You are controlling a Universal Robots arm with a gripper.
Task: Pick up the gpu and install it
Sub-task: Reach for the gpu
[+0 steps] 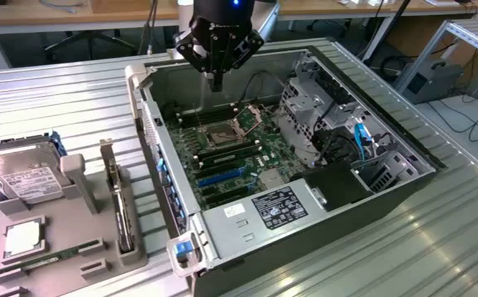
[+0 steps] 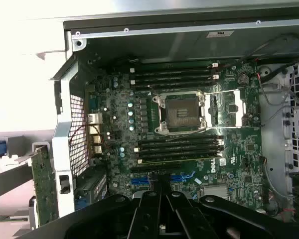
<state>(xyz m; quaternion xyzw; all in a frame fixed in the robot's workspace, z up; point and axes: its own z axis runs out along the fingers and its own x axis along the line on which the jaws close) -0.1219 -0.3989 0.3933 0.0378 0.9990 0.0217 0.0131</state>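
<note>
The gpu (image 1: 122, 213) stands on edge in a slot of the grey holder (image 1: 98, 260) at the exterior view's left, its silver bracket (image 1: 106, 158) rising at the far end. In the wrist view the gpu (image 2: 43, 186) is a thin card just outside the case wall. My gripper (image 1: 215, 81) hangs above the far part of the open computer case (image 1: 222, 216), over the motherboard (image 2: 189, 149) and well away from the gpu. Its fingers (image 2: 162, 196) are shut together with nothing between them.
The holder also carries a hard drive (image 1: 26, 179), a CPU (image 1: 23, 238) and a RAM stick (image 1: 45, 260). Inside the case are the open CPU socket (image 2: 182, 112), RAM slots (image 2: 179, 147), a drive cage (image 1: 305, 111) and cables (image 1: 359, 139). The case stands on a ribbed metal table (image 1: 57, 99).
</note>
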